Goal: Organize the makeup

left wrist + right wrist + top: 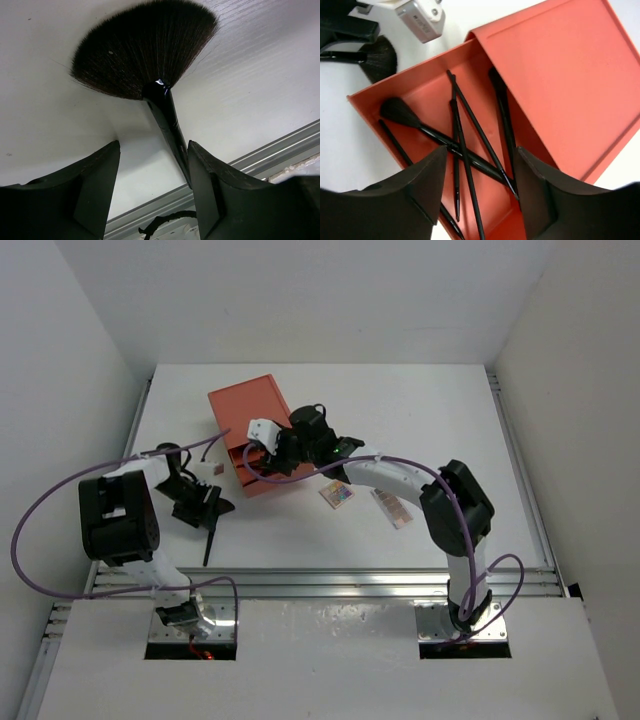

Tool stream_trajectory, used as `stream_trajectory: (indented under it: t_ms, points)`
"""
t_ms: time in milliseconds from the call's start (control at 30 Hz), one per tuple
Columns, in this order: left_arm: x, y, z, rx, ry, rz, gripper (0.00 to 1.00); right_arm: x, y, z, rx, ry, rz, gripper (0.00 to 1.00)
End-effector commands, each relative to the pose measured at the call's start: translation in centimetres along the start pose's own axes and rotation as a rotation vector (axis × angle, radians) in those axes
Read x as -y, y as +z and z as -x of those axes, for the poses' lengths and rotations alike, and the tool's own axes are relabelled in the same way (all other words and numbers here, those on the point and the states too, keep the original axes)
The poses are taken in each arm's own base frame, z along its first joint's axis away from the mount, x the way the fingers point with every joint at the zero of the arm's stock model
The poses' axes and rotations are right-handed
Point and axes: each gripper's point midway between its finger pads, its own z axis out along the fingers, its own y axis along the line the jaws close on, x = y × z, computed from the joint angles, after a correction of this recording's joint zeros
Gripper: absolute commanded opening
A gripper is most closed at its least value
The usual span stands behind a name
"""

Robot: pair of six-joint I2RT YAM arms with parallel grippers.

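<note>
Makeup brushes point(461, 150) lie crossed in the pulled-out drawer point(370, 107) of the orange box point(560, 75). One is a powder brush point(400, 112) with a full dark head, another by the lid has a fluffy head too, and the rest are thin and black. Some of their lower ends are cut off behind the right gripper point(480, 165), whose jaws stand apart above the drawer with nothing between them. In the top view this arm's wrist hides most of the drawer's contents.

A fan brush point(145, 50) lies on the white table point(260, 75), to the left of the box. Its handle runs back between the parted jaws of the left gripper point(154, 155), close against the finger on the right of that wrist view. Whether handle and finger touch cannot be told, and the handle's tail is hidden behind that finger.

A square palette point(337, 494) and a longer palette point(393, 508) rest on the table to the right of the box, near each other. Their pans are too small to make out.
</note>
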Motion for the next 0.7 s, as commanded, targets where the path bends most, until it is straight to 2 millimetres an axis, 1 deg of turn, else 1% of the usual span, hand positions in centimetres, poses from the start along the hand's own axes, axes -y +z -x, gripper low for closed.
stream_trajectory:
  t_ms: [0,67,100,167,200,267,300,333,367,400,467,500,533,600,633,667]
  points:
    - [0.0,1.3,0.6,0.01,0.024,-0.013,0.63,3.1,-1.5,3.8,0.079,-0.01,-0.103,0.59]
    - [0.2,1.9,0.4,-0.012,0.026,-0.026,0.63,3.8,-1.9,4.7,0.094,-0.007,-0.128,0.64]
    - [0.4,1.9,0.4,-0.019,0.038,-0.021,0.6,4.1,-2.1,5.5,0.11,-0.002,-0.138,0.64]
    - [0.2,2.2,0.7,-0.026,0.035,-0.007,0.57,4.4,-2.6,6.1,0.128,0.004,-0.149,0.66]
    - [0.2,2.5,0.5,-0.037,0.018,-0.013,0.54,4.8,-3.2,6.9,0.15,0.016,-0.166,0.67]
    - [0.2,2.8,0.4,-0.058,0.025,0.009,0.54,5.0,-3.4,6.8,0.153,0.036,-0.196,0.67]
    - [-0.1,3.0,0.1,-0.075,0.004,0.021,0.53,4.9,-4.3,6.9,0.158,0.036,-0.202,0.67]
    - [-0.4,3.0,0.3,-0.07,-0.004,0.04,0.51,5.0,-4.5,6.7,0.154,0.039,-0.215,0.67]
    - [-0.7,3.0,0.4,-0.065,-0.011,0.058,0.5,5.5,-5.3,7.6,0.18,0.041,-0.243,0.67]
    - [-1.0,3.0,0.3,-0.076,-0.03,0.08,0.47,5.1,-5.6,6.7,0.164,0.05,-0.246,0.67]
    - [-1.5,3.1,0.1,-0.088,-0.052,0.105,0.45,5.5,-6.5,7.3,0.182,0.06,-0.28,0.67]
    - [-1.6,3.3,-0.2,-0.1,-0.063,0.112,0.44,5.2,-6.6,6.8,0.174,0.069,-0.28,0.67]
    - [-2.1,3.1,-0.5,-0.115,-0.081,0.147,0.41,5.2,-7.4,7.0,0.187,0.069,-0.292,0.67]
    - [-3.1,3.0,-0.2,-0.11,-0.085,0.202,0.37,4.9,-7.7,6.4,0.184,0.082,-0.303,0.67]
    - [-3.5,2.9,-0.2,-0.11,-0.095,0.229,0.32,5.2,-8.4,6.9,0.198,0.083,-0.316,0.67]
    - [-4.3,2.7,-0.8,-0.127,-0.104,0.269,0.3,4.8,-8.4,6.2,0.186,0.092,-0.314,0.67]
